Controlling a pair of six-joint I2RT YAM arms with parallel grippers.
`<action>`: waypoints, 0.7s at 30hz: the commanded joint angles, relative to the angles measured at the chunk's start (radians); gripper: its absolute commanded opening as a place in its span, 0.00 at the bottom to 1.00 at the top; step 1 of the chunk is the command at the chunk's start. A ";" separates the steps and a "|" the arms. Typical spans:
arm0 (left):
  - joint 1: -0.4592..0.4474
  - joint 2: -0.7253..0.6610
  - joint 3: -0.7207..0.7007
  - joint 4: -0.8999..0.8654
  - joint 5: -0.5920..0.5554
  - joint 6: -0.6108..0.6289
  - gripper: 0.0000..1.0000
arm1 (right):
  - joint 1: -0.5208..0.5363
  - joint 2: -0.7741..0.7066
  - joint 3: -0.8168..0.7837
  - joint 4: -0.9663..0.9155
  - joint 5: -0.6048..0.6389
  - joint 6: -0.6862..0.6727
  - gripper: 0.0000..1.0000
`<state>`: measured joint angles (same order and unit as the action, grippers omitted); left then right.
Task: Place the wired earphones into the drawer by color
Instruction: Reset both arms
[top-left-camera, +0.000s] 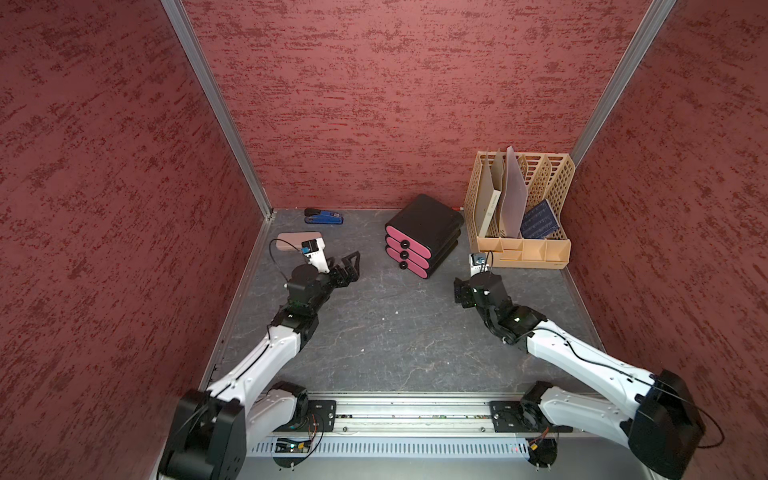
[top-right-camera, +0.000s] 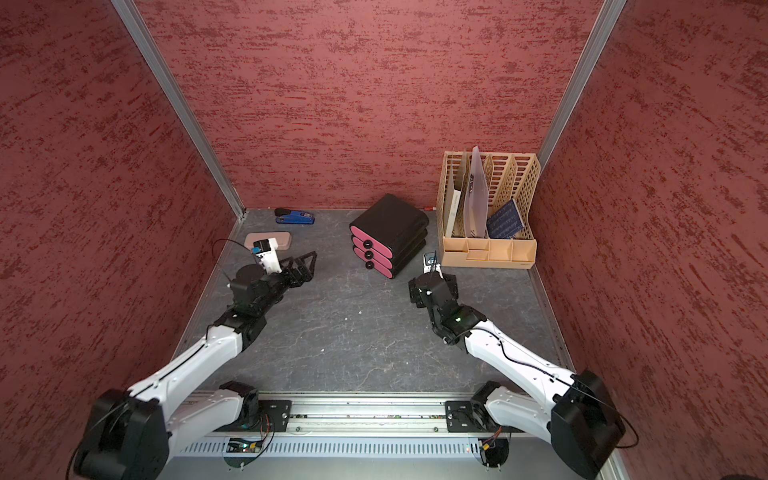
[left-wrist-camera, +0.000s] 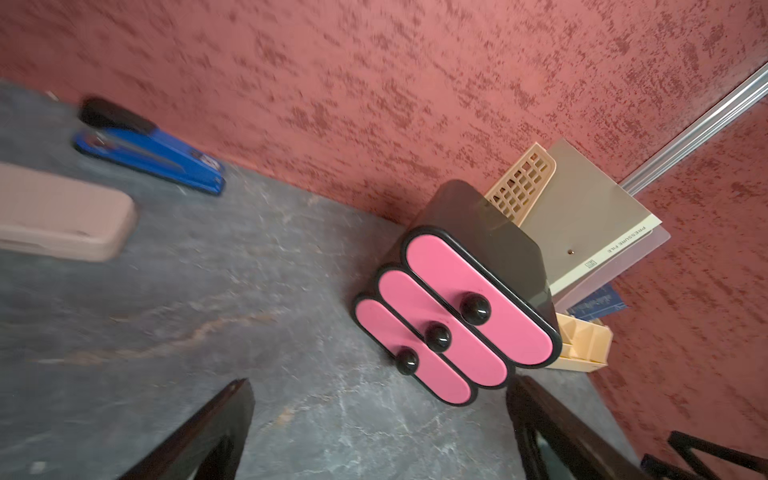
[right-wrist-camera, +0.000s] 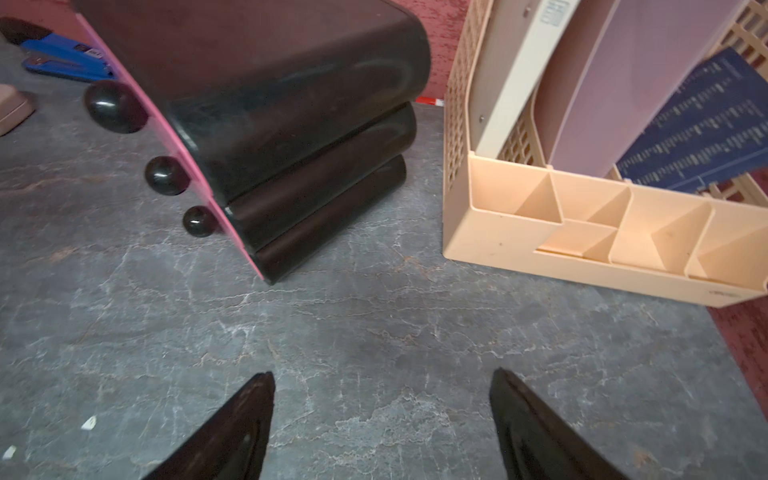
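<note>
Well, the left gripper (left-wrist-camera: 380, 382) and right gripper (right-wrist-camera: 382, 372) are spread wide and empty; only the wrist views show that clearly. The drawer (top-left-camera: 424, 235) stands far, middle, all three pink fronts shut. I cannot tell where the wired earphones are.

Folder (left-wrist-camera: 582, 208), standing in the lattice file rack (left-wrist-camera: 521, 178) — spine printed "PRESSURE FILE". Blue booklet (right-wrist-camera: 702, 137) — rows of print, too small to read.

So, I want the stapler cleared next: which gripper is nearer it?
Left. The left gripper is close, front-right of the stapler; the right gripper is front-right of the drawer unit.
</note>
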<state>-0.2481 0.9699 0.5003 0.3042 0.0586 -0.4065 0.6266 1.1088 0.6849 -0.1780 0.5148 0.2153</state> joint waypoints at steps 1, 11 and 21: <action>0.009 -0.145 -0.071 -0.130 -0.141 0.207 1.00 | -0.047 -0.042 -0.019 -0.023 0.051 0.057 0.92; 0.028 -0.325 -0.274 0.096 -0.255 0.374 1.00 | -0.215 -0.171 -0.100 -0.023 0.055 0.093 0.98; 0.208 -0.099 -0.259 0.232 -0.030 0.347 1.00 | -0.300 -0.153 -0.194 0.175 0.001 -0.094 0.99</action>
<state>-0.0940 0.8249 0.2192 0.4477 -0.0765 -0.0570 0.3382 0.9508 0.5095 -0.1131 0.5350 0.2104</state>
